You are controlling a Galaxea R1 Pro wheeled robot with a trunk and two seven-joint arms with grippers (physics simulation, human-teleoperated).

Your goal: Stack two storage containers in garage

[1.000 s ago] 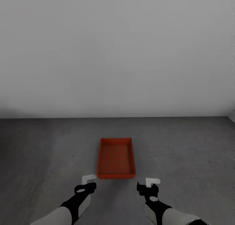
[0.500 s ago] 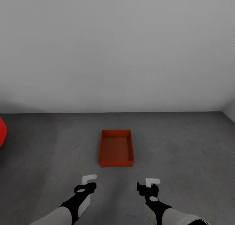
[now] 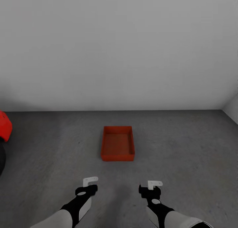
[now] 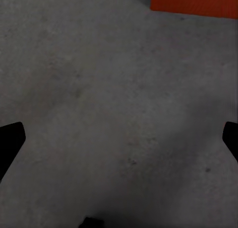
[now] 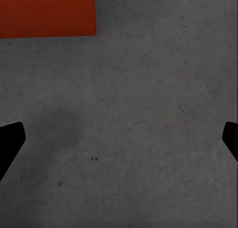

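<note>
1. I see one orange-red bin (image 3: 117, 144) sitting flat on the dark grey concrete floor (image 3: 185, 148), open top up, nothing inside it. It lies in the middle of the head view, its long sides running away from me, short of the pale grey wall (image 3: 119, 49) and apart from it.

2. A corner of the same bin shows at the edge of the left wrist view (image 4: 196, 2) and of the right wrist view (image 5: 47, 12). In both, bare concrete lies between the bin and the fingertips.

3. My left gripper (image 3: 90, 181) hangs over the floor on the near side of the bin, off its near left corner and well apart from it. The left wrist view shows the two dark fingertips (image 4: 10, 141) at opposite edges of the frame, so the jaws are spread wide. Nothing is between them and they touch nothing.

4. My right gripper (image 3: 154, 183) hangs level with the left one, off the bin's near right corner and likewise well apart from it. Its fingertips (image 5: 9, 141) also sit at opposite edges of the right wrist view: spread wide, empty, touching nothing.

5. At the left edge of the head view, part of a red car (image 3: 4, 125) shows, with a dark wheel (image 3: 2, 160) below it, well apart from the bin.

6. At the right edge a second pale wall (image 3: 233, 107) meets the first at a corner.
</note>
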